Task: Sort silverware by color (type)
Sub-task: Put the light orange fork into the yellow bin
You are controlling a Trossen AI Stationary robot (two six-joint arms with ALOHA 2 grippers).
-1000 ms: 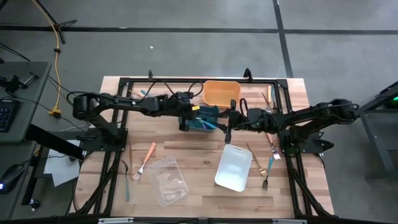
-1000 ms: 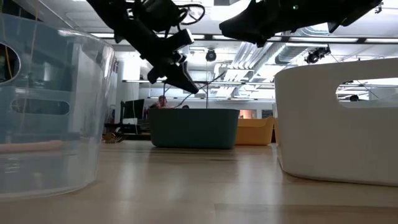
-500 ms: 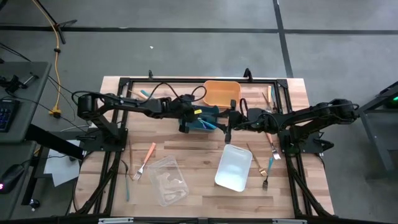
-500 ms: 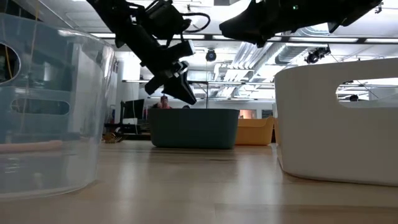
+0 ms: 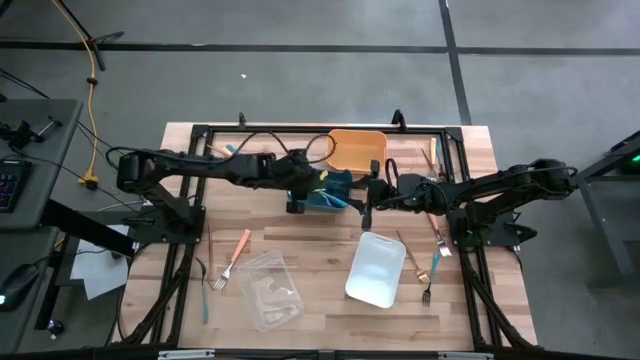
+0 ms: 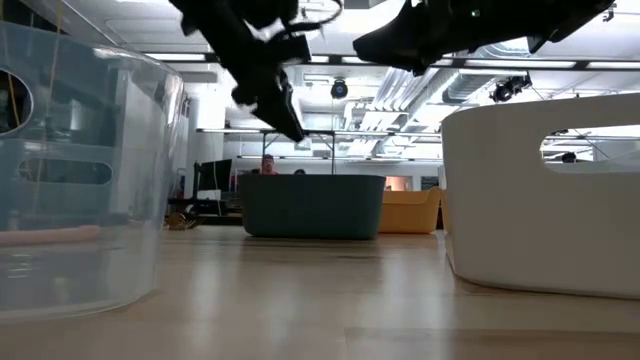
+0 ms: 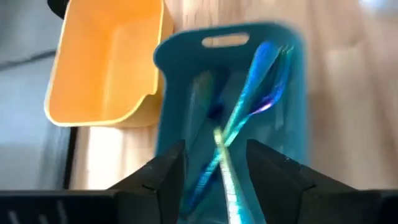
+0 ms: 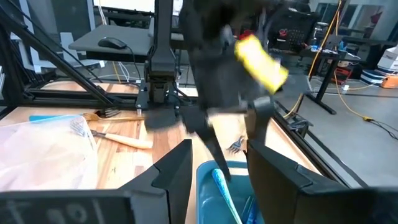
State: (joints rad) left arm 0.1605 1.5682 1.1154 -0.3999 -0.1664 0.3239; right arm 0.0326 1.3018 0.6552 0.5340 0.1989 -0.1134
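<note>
Below the left hand (image 7: 214,171), whose fingers stand apart, the teal-blue silverware (image 7: 249,106) lies loose inside the teal bin (image 7: 174,56).

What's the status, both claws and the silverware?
Left claw open over teal bin, teal utensil lying inside. Right claw open, hovering beside the bin. Loose forks on the table. Nothing in the way.

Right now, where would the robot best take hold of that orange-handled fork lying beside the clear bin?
Probably at mid-handle, from straight above. The orange-handled fork lies flat and slanted on the bare table, clear of the clear bin, so fingers set across the thin handle would have room on both sides.
</note>
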